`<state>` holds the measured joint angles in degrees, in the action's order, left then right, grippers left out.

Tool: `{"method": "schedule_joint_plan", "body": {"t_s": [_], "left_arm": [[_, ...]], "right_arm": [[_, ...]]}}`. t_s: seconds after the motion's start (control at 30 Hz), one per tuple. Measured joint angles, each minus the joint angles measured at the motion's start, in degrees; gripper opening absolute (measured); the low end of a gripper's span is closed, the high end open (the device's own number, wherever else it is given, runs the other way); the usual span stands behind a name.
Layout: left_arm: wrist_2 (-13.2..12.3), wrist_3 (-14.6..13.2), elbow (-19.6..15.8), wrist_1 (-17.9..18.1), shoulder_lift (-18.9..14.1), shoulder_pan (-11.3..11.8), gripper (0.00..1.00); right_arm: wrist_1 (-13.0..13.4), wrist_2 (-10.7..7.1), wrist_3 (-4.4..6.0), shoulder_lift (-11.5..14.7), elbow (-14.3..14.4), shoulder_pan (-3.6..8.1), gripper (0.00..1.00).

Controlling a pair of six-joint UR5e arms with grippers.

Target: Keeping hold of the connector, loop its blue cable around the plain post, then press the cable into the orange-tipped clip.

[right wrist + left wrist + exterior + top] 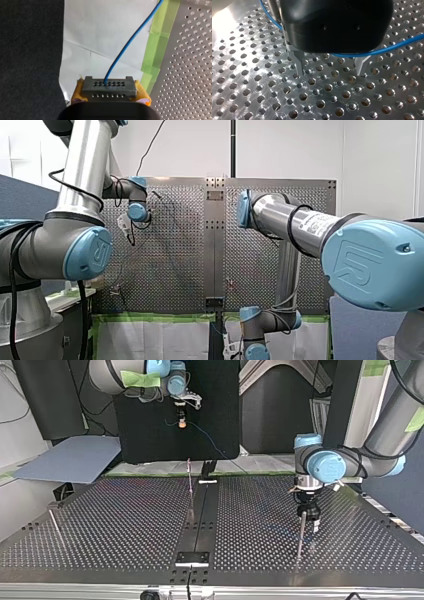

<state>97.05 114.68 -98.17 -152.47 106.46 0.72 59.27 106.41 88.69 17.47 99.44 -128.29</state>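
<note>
Now my right gripper (110,94) clamps the connector (109,87), blue cable (130,42) running ahead.

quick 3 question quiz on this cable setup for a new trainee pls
1. What does my right tool grip? A) the connector B) a screwdriver C) nothing
2. True or false: my left tool is shut.
3. Fill in: the cable leaving the connector is ___ in colour.
Key: 1 A; 2 false; 3 blue.
</note>
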Motion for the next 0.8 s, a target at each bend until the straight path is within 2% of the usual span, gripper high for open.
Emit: {"method": "schedule_joint_plan", "body": {"t_s": [0.2, 0.4, 0.6, 0.8], "left_arm": [[0.1, 0.0, 0.0, -0.1, 0.0, -0.1, 0.98], [0.1, -0.1, 0.0, -0.2, 0.0, -0.1, 0.98], [0.1, -0.1, 0.0, -0.2, 0.0, -0.1, 0.98], [0.3, -0.1, 0.0, -0.2, 0.0, -0.1, 0.98]], "right_arm": [[-3.0, -0.29, -0.07, 3.4, 3.4, 0.74, 0.00], [-3.9, -0.89, 0.25, 7.0, 7.0, 1.39, 0.00], [-3.8, -2.90, 0.35, 10.5, 10.0, 2.35, 0.00], [-2.4, -5.07, 0.47, 13.9, 10.5, 3.54, 0.00]]}}
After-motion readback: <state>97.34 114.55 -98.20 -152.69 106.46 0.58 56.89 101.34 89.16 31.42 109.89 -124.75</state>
